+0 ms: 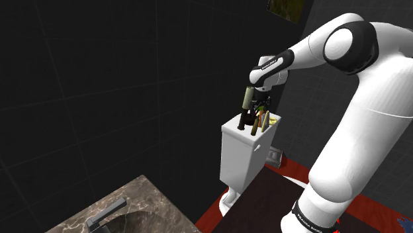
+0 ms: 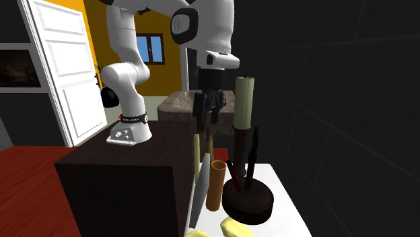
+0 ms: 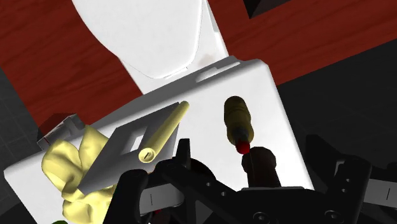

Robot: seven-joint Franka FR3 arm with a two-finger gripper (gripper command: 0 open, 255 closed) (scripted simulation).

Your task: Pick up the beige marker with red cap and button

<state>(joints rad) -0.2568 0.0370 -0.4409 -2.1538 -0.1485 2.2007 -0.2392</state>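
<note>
Hovering above toilet tank [image 1: 237, 155] | claw [image 2: 207, 113] open, empty | marker [image 3: 236, 119] lying on tank

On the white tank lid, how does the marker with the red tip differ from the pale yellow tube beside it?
The marker is thicker and darker olive-beige; the tube slimmer and pale yellow. The marker ends in a red tip, the tube in an open hollow mouth. The tube lies on a grey flat piece; the marker does not. Both are cylinders over the white tank lid.
</note>
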